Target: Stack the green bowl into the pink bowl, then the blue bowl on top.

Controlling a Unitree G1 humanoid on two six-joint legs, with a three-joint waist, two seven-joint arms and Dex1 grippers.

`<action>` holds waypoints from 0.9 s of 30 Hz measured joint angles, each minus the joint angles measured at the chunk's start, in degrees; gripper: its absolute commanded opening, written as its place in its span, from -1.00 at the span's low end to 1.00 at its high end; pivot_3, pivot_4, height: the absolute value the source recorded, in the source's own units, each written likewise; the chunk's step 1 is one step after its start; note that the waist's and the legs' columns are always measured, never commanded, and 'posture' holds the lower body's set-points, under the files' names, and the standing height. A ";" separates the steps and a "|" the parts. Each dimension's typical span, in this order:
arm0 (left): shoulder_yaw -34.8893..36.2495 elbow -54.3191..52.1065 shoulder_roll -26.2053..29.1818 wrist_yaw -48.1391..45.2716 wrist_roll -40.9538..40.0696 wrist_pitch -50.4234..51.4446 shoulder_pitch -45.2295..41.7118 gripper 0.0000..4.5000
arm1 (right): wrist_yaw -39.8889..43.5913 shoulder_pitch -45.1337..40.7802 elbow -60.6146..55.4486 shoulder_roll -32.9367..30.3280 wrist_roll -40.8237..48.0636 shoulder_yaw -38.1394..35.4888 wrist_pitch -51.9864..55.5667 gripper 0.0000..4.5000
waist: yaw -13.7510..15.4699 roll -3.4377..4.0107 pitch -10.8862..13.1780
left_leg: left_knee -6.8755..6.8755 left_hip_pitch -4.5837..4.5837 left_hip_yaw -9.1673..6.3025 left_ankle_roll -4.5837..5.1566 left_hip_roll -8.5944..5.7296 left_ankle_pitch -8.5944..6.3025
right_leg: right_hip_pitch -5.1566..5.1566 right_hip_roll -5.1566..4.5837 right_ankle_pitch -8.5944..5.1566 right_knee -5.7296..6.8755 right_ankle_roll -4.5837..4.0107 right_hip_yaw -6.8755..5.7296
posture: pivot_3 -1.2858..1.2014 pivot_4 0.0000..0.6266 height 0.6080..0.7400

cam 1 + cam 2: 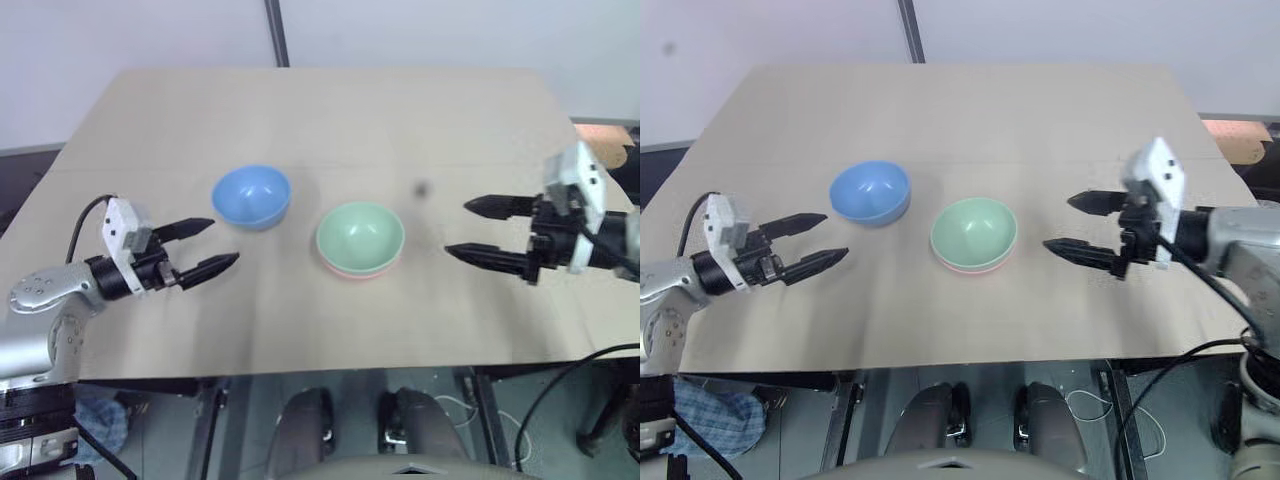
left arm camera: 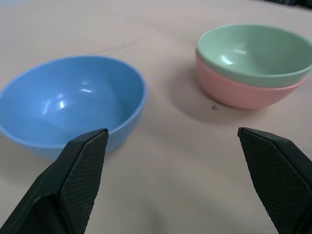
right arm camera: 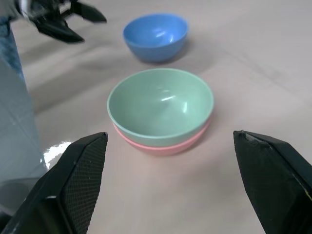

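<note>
Mint-green sits inside salmon-pink near the middle of your tan table [image 1: 330,110]: the green bowl [image 1: 360,233] is nested squarely in the pink bowl [image 1: 352,270], so that you see of the pink one a thin rim from above and, from the left wrist, its lower wall under the green lip. The blue bowl [image 1: 251,194] stands upright and empty by itself on the table, just beside the pair on the robot's left side and a little farther from you, not touching them. Your left gripper [image 1: 203,247] hangs above the table near the blue bowl on its near-left side, fingers spread wide and holding nothing, pointing toward the bowls. Your right gripper [image 1: 484,231] hovers off to the right of the stacked pair, apart from it, its two black fingers likewise set wide with nothing between them, aimed back at the green bowl.
</note>
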 measured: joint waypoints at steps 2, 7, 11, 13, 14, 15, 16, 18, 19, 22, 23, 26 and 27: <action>-1.86 1.32 0.21 2.15 2.62 0.11 -1.58 1.00 | 0.34 2.08 -0.16 -1.51 3.43 -3.66 -0.62 0.98 | 0.11 0.00 0.00 | 0.00 0.00 0.00 0.01 0.00 0.00 | 0.01 0.00 0.01 -0.01 -0.01 0.01 | 0.03 -0.52 1.00; -6.70 5.09 0.36 8.42 10.60 -0.01 -7.17 1.00 | -2.39 5.38 -0.27 -3.92 5.69 -5.94 -3.40 0.98 | 0.15 -0.06 0.03 | 0.03 -0.02 0.01 0.01 -0.02 0.00 | 0.02 -0.01 0.01 -0.02 -0.01 0.02 | 0.03 -0.52 1.00; -9.29 8.48 0.73 10.80 15.00 -1.38 -13.16 1.00 | -4.29 7.35 -0.31 -4.70 7.58 -5.93 -5.49 0.98 | 0.17 -0.15 0.08 | 0.03 -0.04 0.01 0.00 -0.02 0.01 | 0.01 0.01 0.02 -0.02 -0.02 0.02 | 0.03 -0.52 1.00; -10.00 8.62 0.73 10.45 15.45 -2.76 -15.38 1.00 | -5.13 7.78 -0.31 -5.05 8.10 -5.91 -6.11 0.98 | 0.16 -0.15 0.08 | 0.03 -0.04 0.03 -0.13 -0.03 0.09 | 0.02 -0.01 0.05 -0.02 -0.06 0.04 | 0.03 -0.52 1.00; -10.48 8.76 0.75 10.18 16.01 -3.87 -16.23 1.00 | -5.45 8.19 -0.30 -5.47 8.31 -5.81 -6.73 0.98 | 0.17 -0.15 0.08 | 0.03 -0.04 0.03 -0.19 -0.04 0.12 | 0.02 -0.01 0.06 -0.02 -0.07 0.04 | 0.03 -0.52 1.00; -10.71 8.85 0.76 10.10 16.56 -4.82 -16.54 1.00 | -5.80 8.45 -0.30 -5.77 8.59 -5.73 -7.12 0.98 | 0.10 -0.15 0.08 | 0.03 -0.04 0.04 -0.20 -0.04 0.12 | 0.02 -0.01 0.06 -0.02 -0.07 0.05 | 0.03 -0.52 1.00; -11.10 9.40 0.76 10.00 17.23 -6.01 -16.90 1.00 | -6.32 8.84 -0.29 -5.98 8.96 -5.72 -7.71 0.98 | 0.04 -0.15 0.08 | 0.02 -0.04 0.05 -0.20 -0.04 0.12 | 0.01 0.00 0.06 -0.02 -0.07 0.05 | 0.03 -0.52 1.00; -13.40 11.75 1.13 9.39 20.00 -10.01 -18.35 1.00 | -7.02 9.27 -0.29 -6.21 9.80 -5.57 -8.12 0.98 | 0.17 -0.16 0.09 | 0.02 -0.03 0.04 -0.20 -0.04 0.13 | 0.01 0.02 0.04 0.00 -0.05 0.02 | 0.03 -0.52 1.00; -14.50 12.57 1.45 8.83 21.21 -12.18 -18.71 1.00 | -7.40 9.35 -0.30 -6.32 10.22 -5.51 -8.34 0.98 | 0.17 -0.16 0.09 | 0.02 -0.03 0.04 -0.20 -0.04 0.13 | 0.01 0.02 0.04 -0.01 -0.05 0.02 | 0.03 -0.52 1.00; -17.52 14.12 2.93 7.20 24.72 -17.57 -19.03 1.00 | -8.43 9.65 -0.30 -7.01 10.84 -5.38 -9.44 0.98 | 0.13 -0.17 0.09 | 0.03 -0.03 0.05 -0.19 -0.04 0.12 | 0.02 0.01 0.04 -0.01 -0.04 0.04 | 0.03 -0.52 1.00; -17.79 14.27 3.00 6.89 25.16 -18.21 -19.06 1.00 | -8.76 9.65 -0.30 -7.02 11.08 -5.36 -9.58 0.98 | 0.14 -0.17 0.09 | 0.03 -0.03 0.05 -0.19 -0.04 0.12 | 0.01 0.01 0.04 -0.01 -0.04 0.04 | 0.03 -0.52 1.00; -19.76 15.32 3.56 5.93 27.77 -21.21 -19.71 1.00 | -10.17 9.65 -0.37 -7.08 12.35 -4.98 -10.15 0.98 | 0.20 -0.17 0.09 | 0.04 -0.03 0.04 -0.18 -0.03 0.12 | 0.01 0.01 0.04 0.00 -0.04 0.04 | 0.03 -0.52 1.00; -20.27 15.70 3.71 5.71 28.77 -22.42 -19.87 1.00 | -10.69 9.65 -0.40 -7.08 12.81 -4.93 -10.32 0.98 | 0.21 -0.17 0.09 | 0.04 -0.03 0.04 -0.18 -0.03 0.12 | 0.01 0.01 0.04 0.00 -0.04 0.04 | 0.03 -0.52 1.00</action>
